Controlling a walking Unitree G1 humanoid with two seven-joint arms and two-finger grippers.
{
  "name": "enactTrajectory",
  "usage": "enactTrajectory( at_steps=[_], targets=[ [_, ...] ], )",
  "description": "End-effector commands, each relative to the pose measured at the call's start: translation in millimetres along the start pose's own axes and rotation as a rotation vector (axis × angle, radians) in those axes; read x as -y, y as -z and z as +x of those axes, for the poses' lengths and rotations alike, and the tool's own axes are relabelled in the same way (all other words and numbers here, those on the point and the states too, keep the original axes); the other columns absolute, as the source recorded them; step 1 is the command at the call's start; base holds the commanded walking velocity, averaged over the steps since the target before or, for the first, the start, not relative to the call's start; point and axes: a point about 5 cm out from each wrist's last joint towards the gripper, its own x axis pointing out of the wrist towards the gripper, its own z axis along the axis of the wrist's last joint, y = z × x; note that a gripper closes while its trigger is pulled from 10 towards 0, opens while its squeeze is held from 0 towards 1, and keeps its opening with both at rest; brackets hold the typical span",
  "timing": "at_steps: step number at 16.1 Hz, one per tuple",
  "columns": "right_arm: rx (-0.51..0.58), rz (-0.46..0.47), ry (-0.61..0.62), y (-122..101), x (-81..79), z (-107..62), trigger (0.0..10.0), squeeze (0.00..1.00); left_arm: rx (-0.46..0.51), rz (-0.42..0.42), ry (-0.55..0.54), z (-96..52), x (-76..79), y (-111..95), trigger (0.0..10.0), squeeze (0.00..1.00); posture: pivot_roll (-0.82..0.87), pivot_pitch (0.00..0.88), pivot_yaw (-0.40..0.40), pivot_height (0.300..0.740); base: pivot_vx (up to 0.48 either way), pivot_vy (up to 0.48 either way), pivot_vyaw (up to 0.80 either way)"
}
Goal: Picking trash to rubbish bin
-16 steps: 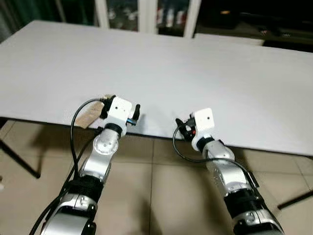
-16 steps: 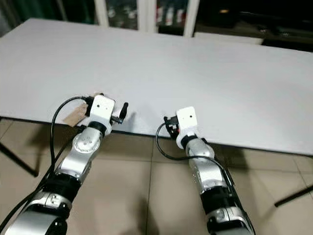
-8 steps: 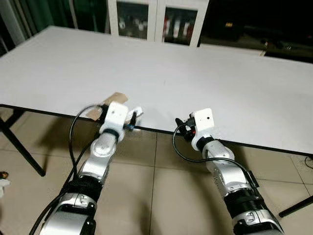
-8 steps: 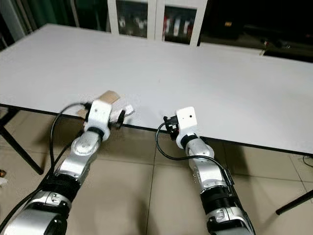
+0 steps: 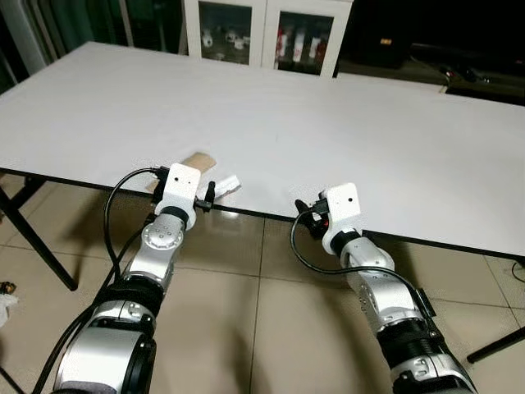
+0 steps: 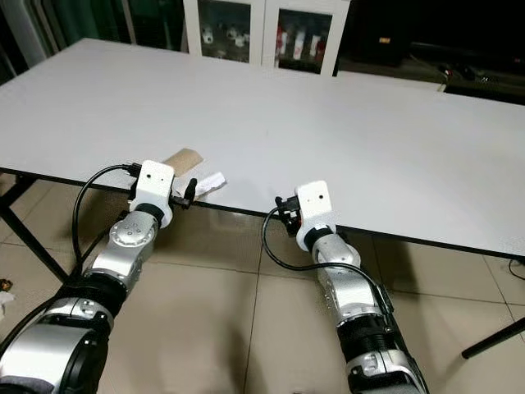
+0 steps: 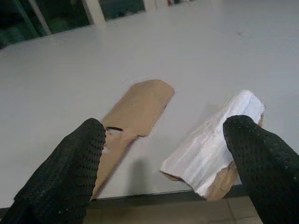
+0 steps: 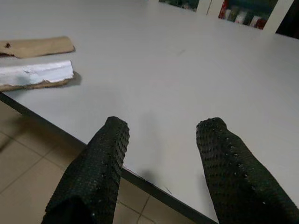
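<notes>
**Trash at the near table edge, both grippers spread and empty**

Trash here is two flat scraps lying on the white table [image 5: 344, 123], close to its near edge. One is a brown cardboard strip [image 7: 135, 109], matte, with a rounded far end and a torn, ragged near end. The other is a white crumpled piece [image 7: 212, 144], ridged and papery on top, with a brown cardboard backing peeking out underneath; its near end juts slightly past the dark table rim. The two lie just beside each other, apart, angled roughly alike.

The left gripper [image 7: 163, 154] sits at the table edge with its fingers [image 7: 70, 163] spread wide, holding nothing; the brown strip lies by one textured black finger and the white piece by the other, the strip's torn end partly hidden behind the finger.

The right gripper [image 8: 161, 154] hovers at the table edge further along, its fingers wide apart and empty, both scraps well off to its side.

The cabinet [image 5: 262, 33] behind the table holds small items too blurred to identify, and the tiled floor [image 5: 246, 328] shows below
</notes>
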Motion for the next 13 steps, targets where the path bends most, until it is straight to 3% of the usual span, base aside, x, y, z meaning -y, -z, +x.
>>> enactTrajectory(
  at_steps=[1, 5, 8, 13],
  targets=[
    [-0.007, 0.004, 0.010, 1, 2.2, -3.9, 10.0, 0.00, 0.030, -0.009, 0.023, 4.1, -1.0, -10, 10.0, 0.00, -0.02, 0.043, -0.064, 0.740, 0.000, 0.000, 0.00],
    [-0.010, 0.015, 0.006, 6, -4.8, -15.7, 10.0, 0.00, 0.082, -0.157, 0.178, 7.5, -1.7, -22, 10.0, 0.00, -0.05, 0.083, -0.061, 0.740, 0.000, 0.000, 0.00],
    [-0.032, 0.025, 0.003, 12, -6.8, -25.0, 10.0, 0.00, 0.103, -0.136, 0.249, 9.8, -8.2, -33, 10.0, 0.00, -0.05, 0.115, -0.069, 0.740, 0.000, 0.000, 0.00],
    [-0.062, 0.040, 0.003, 18, -11.3, -43.4, 10.0, 0.00, 0.034, -0.121, 0.203, 6.2, -15.6, -16, 10.0, 0.00, -0.08, 0.153, -0.076, 0.740, 0.000, 0.000, 0.00]
  ],
)
